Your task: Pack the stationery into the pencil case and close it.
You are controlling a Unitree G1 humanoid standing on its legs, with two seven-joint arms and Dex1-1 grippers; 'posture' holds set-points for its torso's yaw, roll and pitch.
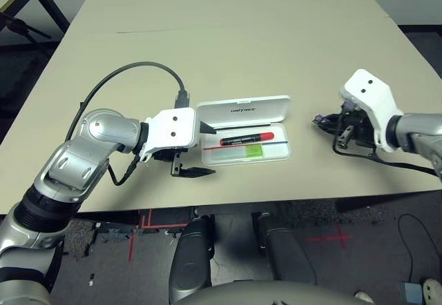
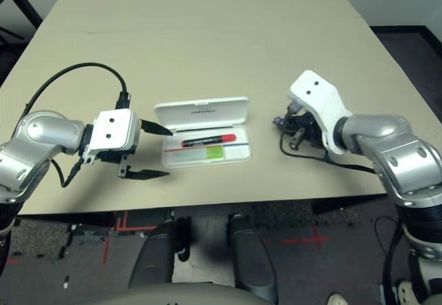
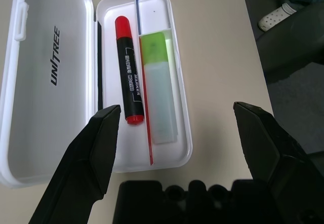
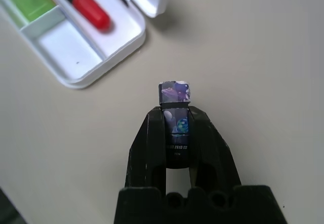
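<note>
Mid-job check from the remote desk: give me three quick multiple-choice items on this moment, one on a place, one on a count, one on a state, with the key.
1. Where does the red marker lie?
A. In the pencil case tray, beside the green highlighter
B. On the table
C. On the open lid

2. How many items lie in the tray?
A. None
B. Two
C. Four

3. What is the right gripper doing?
A. Standing open
B. Shut on the small dark piece
C. Shut on the lid

Key: 1 A, the left wrist view shows them side by side; 2 B, marker and highlighter; 3 B, its fingers clamp the piece above the table.
</note>
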